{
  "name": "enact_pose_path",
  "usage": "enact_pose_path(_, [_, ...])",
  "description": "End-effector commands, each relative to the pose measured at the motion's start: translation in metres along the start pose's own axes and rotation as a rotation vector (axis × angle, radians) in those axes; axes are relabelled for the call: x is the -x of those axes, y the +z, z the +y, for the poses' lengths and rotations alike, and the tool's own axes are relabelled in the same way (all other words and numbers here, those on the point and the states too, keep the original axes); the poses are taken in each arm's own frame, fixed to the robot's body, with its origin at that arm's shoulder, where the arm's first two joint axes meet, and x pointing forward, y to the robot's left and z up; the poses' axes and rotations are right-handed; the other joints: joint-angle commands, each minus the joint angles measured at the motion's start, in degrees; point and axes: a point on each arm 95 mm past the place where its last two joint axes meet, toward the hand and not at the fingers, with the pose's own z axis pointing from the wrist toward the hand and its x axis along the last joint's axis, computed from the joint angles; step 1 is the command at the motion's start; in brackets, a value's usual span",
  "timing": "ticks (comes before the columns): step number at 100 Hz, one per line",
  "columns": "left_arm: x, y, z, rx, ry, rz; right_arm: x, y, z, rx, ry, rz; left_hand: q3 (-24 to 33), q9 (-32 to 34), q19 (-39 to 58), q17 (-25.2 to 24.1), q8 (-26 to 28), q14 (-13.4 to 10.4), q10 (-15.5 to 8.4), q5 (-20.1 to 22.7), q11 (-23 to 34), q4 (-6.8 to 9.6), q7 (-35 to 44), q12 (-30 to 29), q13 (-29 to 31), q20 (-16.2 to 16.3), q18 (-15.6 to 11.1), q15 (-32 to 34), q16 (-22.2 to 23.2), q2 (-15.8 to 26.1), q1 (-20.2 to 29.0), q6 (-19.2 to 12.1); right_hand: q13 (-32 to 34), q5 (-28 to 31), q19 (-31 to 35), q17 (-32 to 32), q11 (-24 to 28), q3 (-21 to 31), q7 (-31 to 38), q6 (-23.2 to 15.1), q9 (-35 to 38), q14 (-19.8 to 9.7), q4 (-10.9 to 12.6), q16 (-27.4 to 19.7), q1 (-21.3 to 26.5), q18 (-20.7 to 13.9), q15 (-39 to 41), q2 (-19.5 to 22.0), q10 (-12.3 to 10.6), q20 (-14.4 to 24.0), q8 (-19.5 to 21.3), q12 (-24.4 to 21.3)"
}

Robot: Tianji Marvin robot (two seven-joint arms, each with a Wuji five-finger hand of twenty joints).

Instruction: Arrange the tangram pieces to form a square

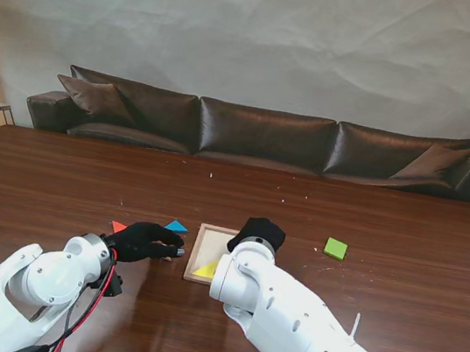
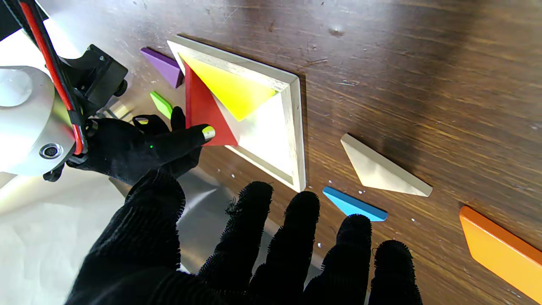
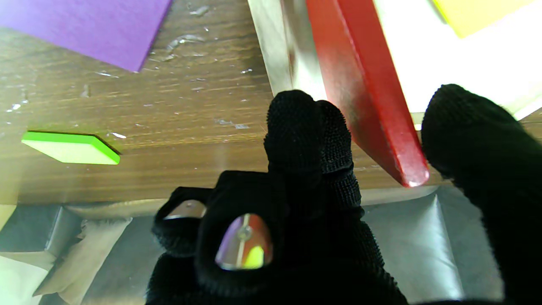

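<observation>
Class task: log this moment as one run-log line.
right hand: shut on red triangle | red triangle: tilted into wooden frame | yellow triangle: in frame | left hand: open

From the stand we see even, soft daylight on the dark table [image 1: 404, 228], with a pale sheen by the left arm and faint shadows beneath both arms. Our left wrist view is sharp, though glare whitens the wooden tray [image 2: 292, 127] floor and streaks the tabletop. Our right wrist view sits very close: the red piece [image 3: 368, 97] shines, the tray floor blows out white, and nearby fingertips [image 3: 305, 127] blur slightly.
</observation>
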Motion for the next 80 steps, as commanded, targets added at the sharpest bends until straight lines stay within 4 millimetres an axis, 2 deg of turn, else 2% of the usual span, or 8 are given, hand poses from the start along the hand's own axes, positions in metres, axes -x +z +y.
enact_pose_path(1, [0.000, 0.000, 0.002, 0.019, -0.001, -0.003, -0.004, -0.008, -0.003, -0.032, 0.013, -0.027, 0.0, 0.6, -0.8, 0.2, 0.2, 0.6, 0.2, 0.6, 0.3, 2.13, 0.2, 0.7, 1.2, 0.7, -0.7, 0.6, 1.0, 1.4, 0.2, 0.3, 0.3, -0.8, 7.8, 26.0, -0.9, -1.7, -0.4, 8.0, 6.1, -15.0, 1.1, -0.6, -2.3, -7.8, -0.3, 1.4, 4.1, -0.3, -0.7, -0.8])
enact_pose_path(34, [0.000, 0.000, 0.002, 0.019, 0.001, -0.004, -0.007, -0.015, -0.002, 0.006, 0.031, 0.007, 0.0, 0.7, -0.8, 0.3, 0.2, 0.6, 0.3, 0.6, 0.4, 2.13, 0.2, 0.8, 1.3, 0.7, -0.7, 0.6, 1.0, 1.5, 0.2, 0.3, 0.3, -3.2, 6.9, 25.8, -4.4, -3.6, -2.2, 6.7, 5.9, -14.2, 0.8, -1.3, -3.7, -7.2, -1.1, 3.2, 3.2, -0.8, -1.2, -1.7])
enact_pose_path(52, [0.001, 0.000, 0.002, 0.019, 0.001, -0.005, -0.008, -0.018, -0.001, 0.052, 0.048, 0.082, 0.0, 0.8, -0.8, 0.3, 0.2, 0.6, 0.3, 0.7, 0.4, 2.12, 0.3, 0.8, 1.4, 0.7, -0.7, 0.6, 1.0, 1.5, 0.2, 0.3, 0.2, -7.2, 5.7, 25.5, -7.2, -1.3, -2.8, 1.7, 3.8, -11.8, 3.6, -2.1, -1.2, -4.6, -0.8, 11.4, 1.9, -1.7, -0.9, 0.1])
enact_pose_path(53, [0.001, 0.000, 0.002, 0.019, 0.001, -0.005, -0.008, -0.018, -0.001, 0.053, 0.051, 0.092, 0.0, 0.8, -0.8, 0.3, 0.2, 0.6, 0.3, 0.7, 0.4, 2.12, 0.3, 0.8, 1.4, 0.7, -0.7, 0.6, 1.0, 1.5, 0.2, 0.3, 0.2, -7.3, 5.7, 25.5, -6.7, -0.7, -2.9, 1.1, 3.5, -11.8, 3.1, -2.1, -0.8, -4.5, -0.7, 11.5, 1.7, -1.8, -1.4, 0.7])
enact_pose_path(56, [0.001, 0.000, 0.002, 0.020, 0.002, -0.005, -0.008, -0.018, -0.001, 0.052, 0.061, 0.122, 0.0, 0.8, -0.8, 0.3, 0.2, 0.6, 0.4, 0.7, 0.4, 2.12, 0.3, 0.8, 1.3, 0.7, -0.7, 0.6, 1.0, 1.5, 0.3, 0.3, 0.2, -9.1, 5.5, 25.4, -5.5, 2.2, 1.7, -1.8, 2.6, -11.6, -2.8, -1.8, 2.8, -3.9, 0.0, 9.1, 1.4, -2.0, -8.5, 3.2])
enact_pose_path(60, [0.001, 0.000, 0.002, 0.020, 0.002, -0.006, -0.008, -0.019, -0.001, 0.049, 0.076, 0.155, 0.0, 0.9, -0.8, 0.3, 0.2, 0.6, 0.3, 0.8, 0.4, 2.11, 0.3, 0.8, 1.4, 0.7, -0.7, 0.7, 1.0, 1.5, 0.2, 0.3, 0.1, -11.4, 5.3, 25.3, -3.9, 6.3, 6.8, -5.4, 2.0, -11.5, -6.3, -1.2, 7.9, -2.7, 0.9, 5.8, 1.0, -2.3, -13.9, 4.9])
enact_pose_path(69, [0.001, 0.000, 0.002, 0.020, 0.002, -0.005, -0.008, -0.019, -0.001, 0.028, 0.103, 0.223, 0.0, 0.9, -0.8, 0.4, 0.2, 0.6, 0.3, 0.8, 0.4, 2.11, 0.3, 0.8, 1.4, 0.7, -0.7, 0.7, 1.0, 1.5, 0.2, 0.4, 0.1, -10.6, 5.4, 25.2, 0.6, 10.8, 7.0, -10.7, 0.9, -12.1, -7.0, 0.6, 13.4, -0.8, 3.8, 8.0, 0.3, -2.4, -18.4, 8.8])
enact_pose_path(80, [0.001, 0.000, 0.002, 0.019, 0.003, -0.005, -0.008, -0.019, -0.003, -0.018, 0.119, 0.276, 0.0, 1.0, -0.8, 0.4, 0.2, 0.6, 0.3, 0.9, 0.4, 2.12, 0.3, 0.8, 1.5, 0.7, -0.7, 0.7, 1.0, 1.5, 0.2, 0.4, 0.1, -8.5, 5.8, 25.2, 6.0, 12.3, 3.6, -12.8, 0.9, -13.4, -5.5, 2.9, 14.1, 0.8, 7.3, 10.8, -0.2, -2.4, -21.5, 13.5])
